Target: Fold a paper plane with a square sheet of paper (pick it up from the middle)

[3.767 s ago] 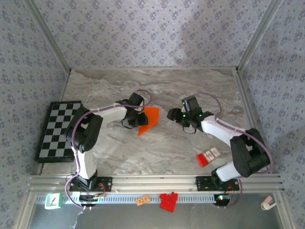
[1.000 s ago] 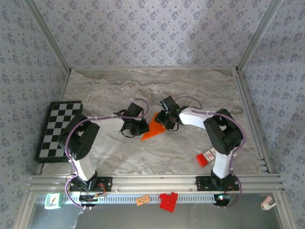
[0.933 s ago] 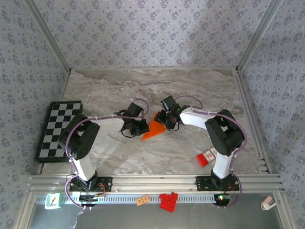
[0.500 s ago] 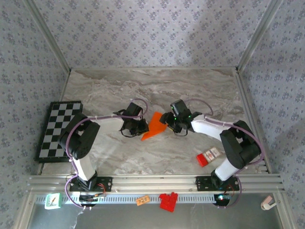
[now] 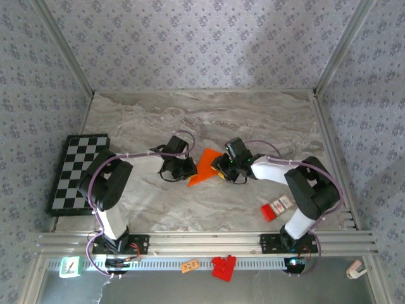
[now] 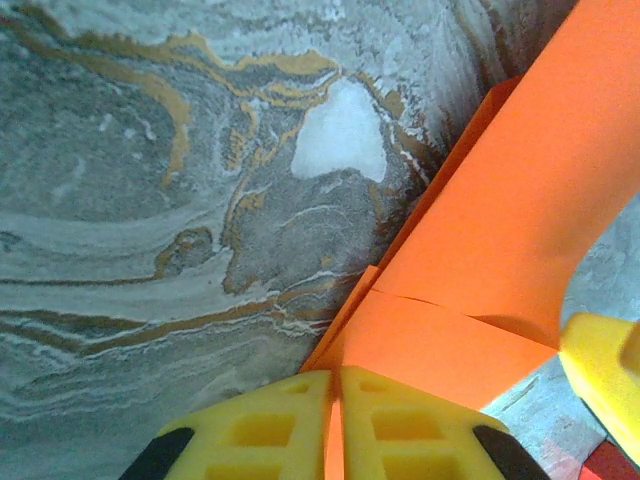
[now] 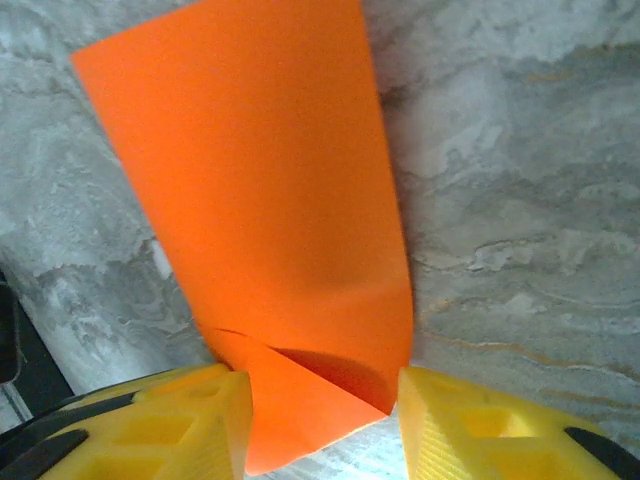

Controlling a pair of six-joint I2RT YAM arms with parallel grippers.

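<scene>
Grippers on one orange sheet (image 5: 204, 166)

From above we count one folded orange sheet between two grippers: the left gripper (image 5: 188, 168) at its left edge, the right gripper (image 5: 220, 171) at its right. One checkerboard (image 5: 79, 171) and one red-and-white box (image 5: 276, 208) lie well apart. Left wrist: we see the left gripper (image 6: 335, 425) pinching an edge of the orange sheet (image 6: 500, 220). Right wrist: the right gripper (image 7: 322, 410) stands spread, straddling the folded end of the orange sheet (image 7: 260, 170).

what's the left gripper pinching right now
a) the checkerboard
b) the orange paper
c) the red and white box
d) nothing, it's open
b: in the left wrist view the left gripper has its yellow jaws pressed together, with an edge of the folded orange paper caught in the seam between them.
</scene>
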